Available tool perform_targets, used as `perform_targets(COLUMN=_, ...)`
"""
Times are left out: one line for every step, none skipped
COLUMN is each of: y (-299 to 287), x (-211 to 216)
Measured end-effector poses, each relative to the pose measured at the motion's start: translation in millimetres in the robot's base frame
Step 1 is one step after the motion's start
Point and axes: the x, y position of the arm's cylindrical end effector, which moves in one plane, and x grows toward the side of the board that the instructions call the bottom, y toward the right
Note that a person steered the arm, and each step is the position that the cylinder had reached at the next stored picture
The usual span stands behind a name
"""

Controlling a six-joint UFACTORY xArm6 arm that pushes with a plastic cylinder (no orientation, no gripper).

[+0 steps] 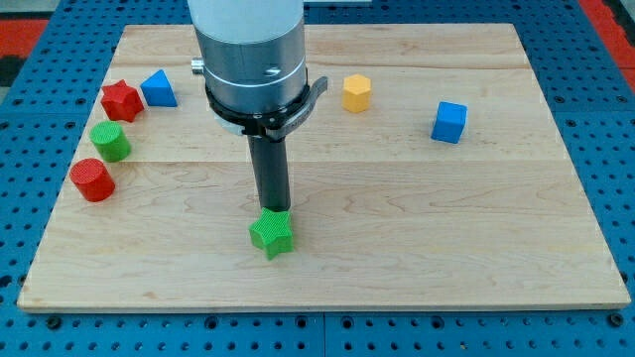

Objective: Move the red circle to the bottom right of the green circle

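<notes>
The red circle point(92, 179) lies near the board's left edge, just below and left of the green circle point(111, 142). My tip point(271, 209) is at the lower middle of the board, touching the top edge of a green star point(272, 234). It is far to the right of both circles.
A red star point(121, 100) and a blue triangle point(158, 88) sit at the upper left, above the green circle. A yellow hexagon point(356, 93) and a blue cube point(448, 122) lie at the upper right. The wooden board point(417, 228) ends at a blue pegboard frame.
</notes>
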Motion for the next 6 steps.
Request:
perform_targets(y=-103, x=-3)
perform_targets(y=-200, x=27)
perform_targets(y=-255, x=18)
perform_targets(y=-254, x=-24)
perform_targets(y=-252, x=-38)
perform_targets(y=-203, x=-18)
